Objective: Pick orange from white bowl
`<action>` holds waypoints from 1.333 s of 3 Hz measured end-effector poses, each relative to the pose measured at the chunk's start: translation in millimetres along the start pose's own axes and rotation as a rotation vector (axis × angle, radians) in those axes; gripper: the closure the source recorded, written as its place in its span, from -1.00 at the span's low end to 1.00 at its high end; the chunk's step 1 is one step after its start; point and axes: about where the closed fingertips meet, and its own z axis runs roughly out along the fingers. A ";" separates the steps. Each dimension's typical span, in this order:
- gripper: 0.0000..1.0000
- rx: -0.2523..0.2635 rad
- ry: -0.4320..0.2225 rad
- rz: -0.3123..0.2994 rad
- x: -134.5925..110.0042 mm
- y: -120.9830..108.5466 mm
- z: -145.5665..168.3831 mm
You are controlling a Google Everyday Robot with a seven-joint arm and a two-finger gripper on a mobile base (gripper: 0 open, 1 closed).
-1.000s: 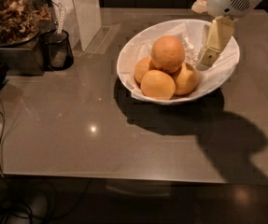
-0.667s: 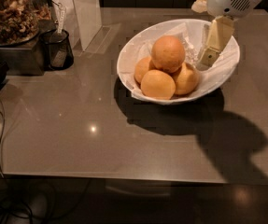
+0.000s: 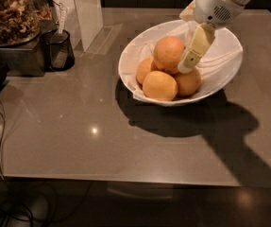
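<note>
**Q:** Where is your claw?

**A:** Camera view: my claw (image 3: pixel 190 60) hangs inside the white bowl (image 3: pixel 224 46) on a grey counter (image 3: pixel 78 126). It is fully open.

**Q:** And the orange?

**A:** The orange (image 3: pixel 169 54) sits immediately left of my claw, on top of three paler fruits (image 3: pixel 159 85) below it. A black mesh cup (image 3: pixel 58 51) stands far left.
</note>
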 end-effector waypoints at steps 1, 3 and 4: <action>-1.00 -0.026 -0.029 0.022 -5.4 -1.6 14.0; -1.00 -0.054 -0.057 0.056 -6.4 1.0 25.7; -0.65 -0.054 -0.057 0.056 -6.4 1.0 25.7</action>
